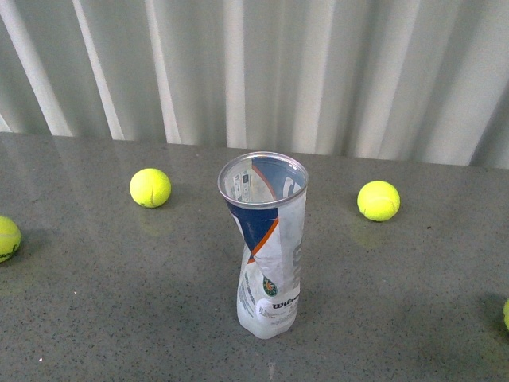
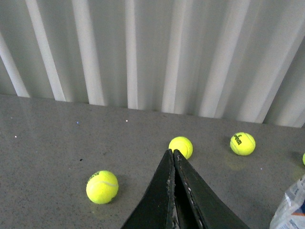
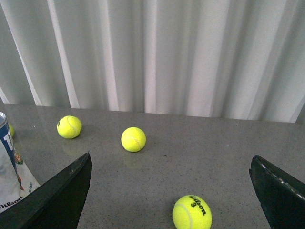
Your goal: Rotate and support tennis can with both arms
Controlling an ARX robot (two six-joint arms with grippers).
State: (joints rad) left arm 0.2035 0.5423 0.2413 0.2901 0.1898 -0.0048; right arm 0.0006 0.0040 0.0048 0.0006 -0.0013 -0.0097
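A ribbed white wall (image 1: 318, 72) fills the back of every view, its folds running up and down behind the far edge of a grey speckled table (image 1: 103, 310). The table is the widest thing after the wall and carries everything else.

The tennis can (image 1: 266, 251) stands upright near the middle of the table in the front view, open end up, its silver rim facing the camera. Its clear body is crumpled and twisted, narrowest around the middle, with the navy, white and orange label wrapped around nearly all of it. Nothing touches it. A corner of it shows at the edge of the left wrist view (image 2: 290, 207) and at the edge of the right wrist view (image 3: 12, 176).

Neither arm appears in the front view. In the left wrist view the left claw (image 2: 172, 155) has its two black fingers pressed together, tips meeting with no gap, holding nothing. In the right wrist view the right claw (image 3: 171, 167) is spread wide, one black finger (image 3: 62, 195) at each side of the picture, with a ball on the table between them.

Yellow-green balls lie scattered on the table. In the front view one ball (image 1: 150, 188) sits to the left of the can and another ball (image 1: 378, 200) to the right, both well apart from it. A third ball (image 1: 8, 239) is cut off at the left edge. A ball printed with a 3 (image 3: 192, 212) lies between the spread fingers.
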